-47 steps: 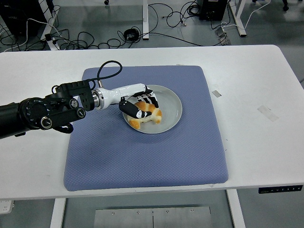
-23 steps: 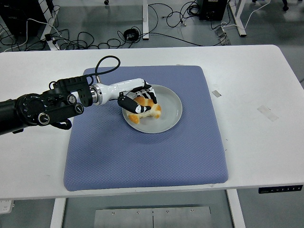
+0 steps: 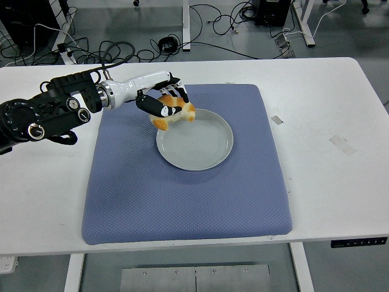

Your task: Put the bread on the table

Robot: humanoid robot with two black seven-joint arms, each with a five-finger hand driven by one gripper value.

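My left hand (image 3: pixel 165 102) is shut on the golden-brown bread (image 3: pixel 176 114) and holds it in the air above the far left rim of the grey plate (image 3: pixel 203 143). The black fingers wrap over the top of the bread, hiding part of it. The plate sits bare on the blue mat (image 3: pixel 182 176), which lies on the white table (image 3: pixel 322 109). My left arm reaches in from the left edge. My right arm does not show.
Two small pieces of tape (image 3: pixel 277 120) (image 3: pixel 342 145) lie on the table right of the mat. Cables and table legs fill the floor beyond the far edge.
My left hand closed on the bread on the plate, then lifted it up and back toward the far left. The plate now has nothing on it.
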